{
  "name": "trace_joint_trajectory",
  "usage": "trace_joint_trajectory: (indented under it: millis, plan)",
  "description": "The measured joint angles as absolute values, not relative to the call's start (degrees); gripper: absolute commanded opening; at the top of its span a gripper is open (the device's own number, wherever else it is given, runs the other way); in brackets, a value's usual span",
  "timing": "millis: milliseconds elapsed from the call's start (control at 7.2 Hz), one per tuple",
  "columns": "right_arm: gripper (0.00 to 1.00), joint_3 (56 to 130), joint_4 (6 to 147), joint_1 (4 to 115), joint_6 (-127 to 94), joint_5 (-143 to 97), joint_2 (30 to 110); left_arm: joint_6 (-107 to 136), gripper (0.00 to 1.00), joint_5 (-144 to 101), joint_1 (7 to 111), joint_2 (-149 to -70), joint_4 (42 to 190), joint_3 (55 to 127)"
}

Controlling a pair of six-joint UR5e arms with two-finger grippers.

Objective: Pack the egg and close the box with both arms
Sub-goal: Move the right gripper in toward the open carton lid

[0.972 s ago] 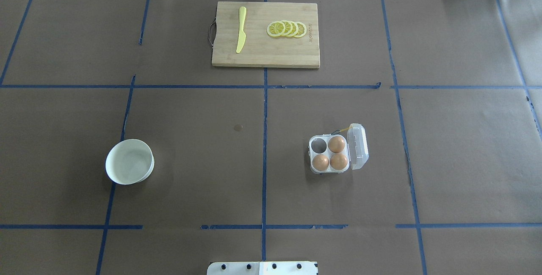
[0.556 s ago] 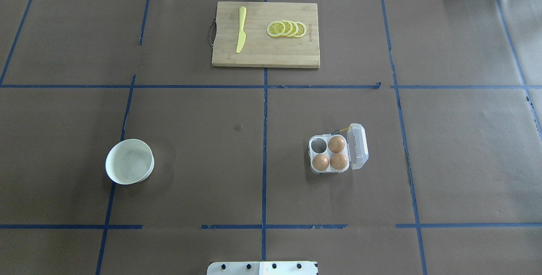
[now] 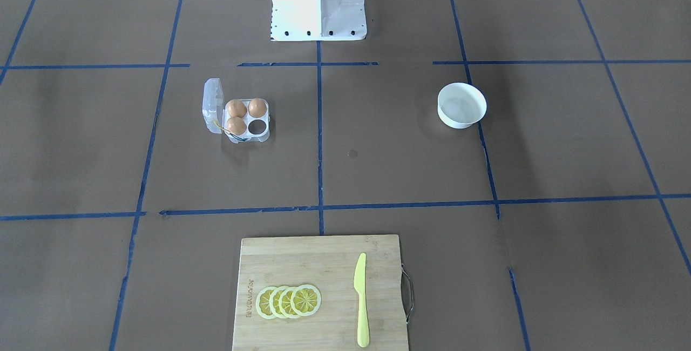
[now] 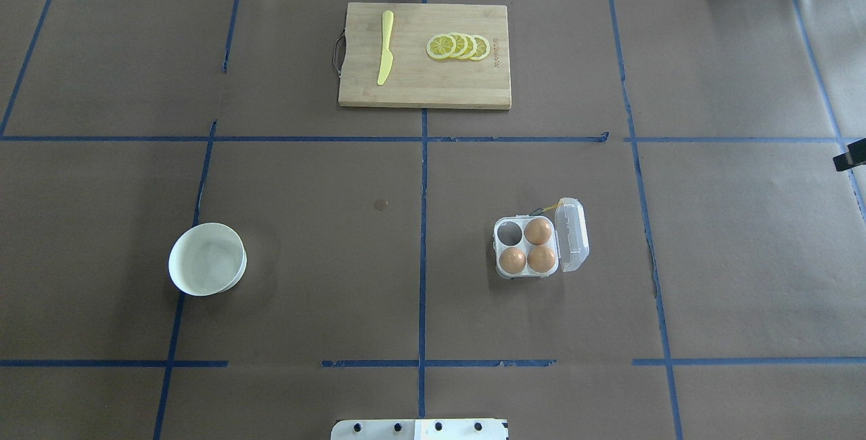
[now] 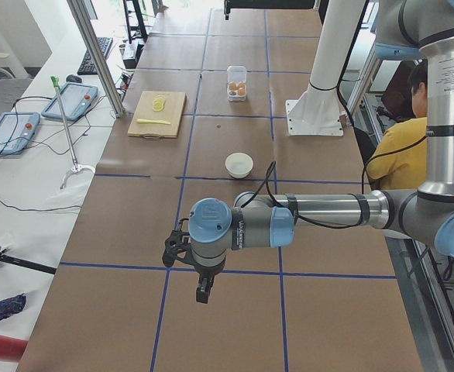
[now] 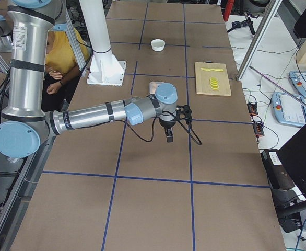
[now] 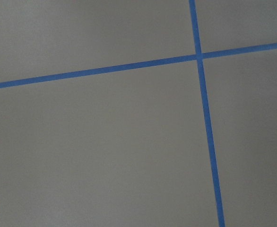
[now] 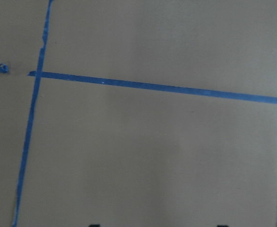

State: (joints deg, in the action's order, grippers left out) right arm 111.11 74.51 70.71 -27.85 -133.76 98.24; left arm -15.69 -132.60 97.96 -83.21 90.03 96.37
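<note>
Left pincer [image 5: 203, 296] over bare bench [image 5: 320, 325], well apart from bowl [image 4: 177, 271]; released or clenched, cannot tell. Bowl looks empty. Box [image 4: 526, 245] right of centre line, lid [image 4: 574, 237] open, three eggs [image 4: 538, 230] seated, far-left cell [image 4: 509, 231] vacant; no loose egg visible. Right pincer [image 6: 169, 139]: still wide open, just starting to close, empty. Lower your egg straight over vacant cell, release low

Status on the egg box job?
Left gripper, right gripper out toward table ends, left jaw state unreadable, right still wide open, empty. Box lid open, three eggs in, one cell empty. Bowl, cutting board stand apart from it.
</note>
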Motion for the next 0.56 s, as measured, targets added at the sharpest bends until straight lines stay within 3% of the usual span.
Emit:
trace_joint_trajectory:
  millis: [139,556]
  plan:
    - [0.0,111.4,69.4,65.4,-37.9,-132.5,98.4,-15.7,1.0,-132.6,98.0,-83.2,90.8,96.6]
    - [0.0,111.5,53.4,50.8,-62.2,-126.9,97.4,-15.6,1.0,-132.7,98.0,-83.3,91.3,96.8]
